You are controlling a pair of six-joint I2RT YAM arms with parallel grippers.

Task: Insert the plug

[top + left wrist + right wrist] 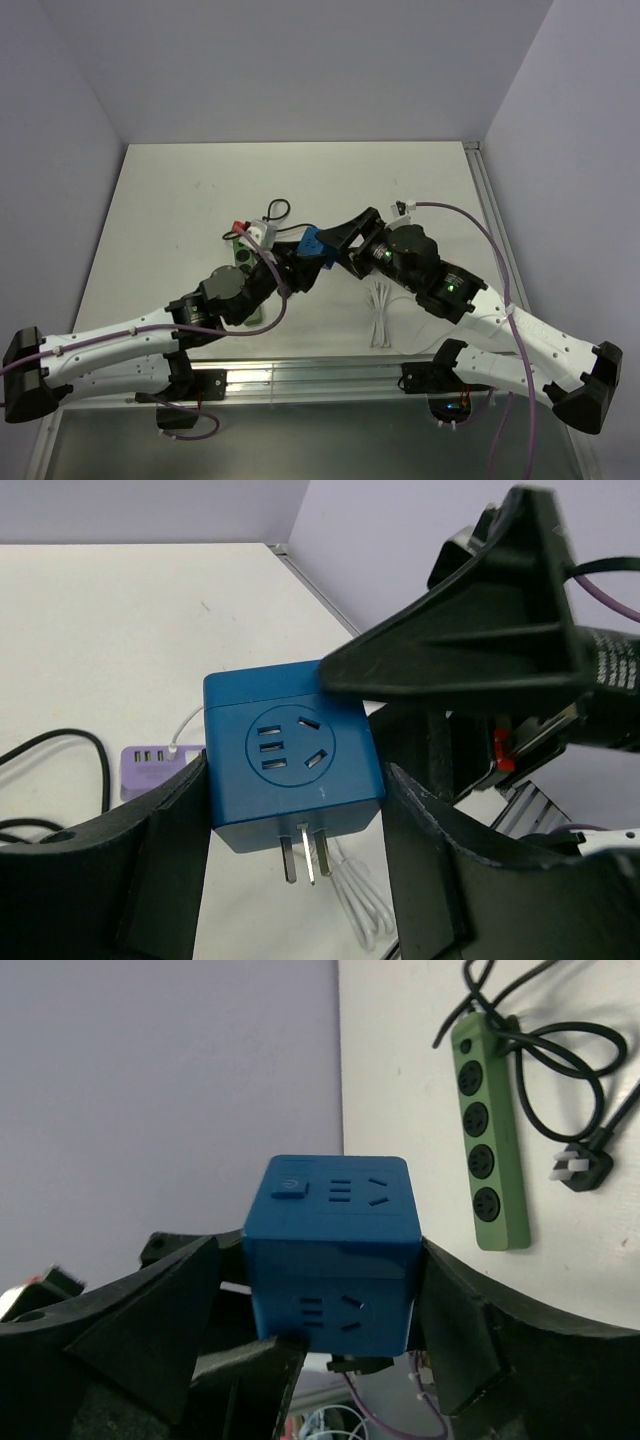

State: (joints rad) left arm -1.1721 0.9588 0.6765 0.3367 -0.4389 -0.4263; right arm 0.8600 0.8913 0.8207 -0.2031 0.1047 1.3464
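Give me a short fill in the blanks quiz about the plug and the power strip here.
The plug is coloured ____.
The power strip has ____ sockets in a row.
The power strip's cable is coloured ____.
The left gripper holds the ____.
Missing words: blue; four; black; plug.

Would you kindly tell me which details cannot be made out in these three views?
Power strip: top view, the left arm covers most of it.
Prongs of the plug: right wrist view, hidden by its own body.
Right jaws' contact with the plug: right wrist view, lost in shadow.
Strip's cable: right wrist view, cut off by the top edge.
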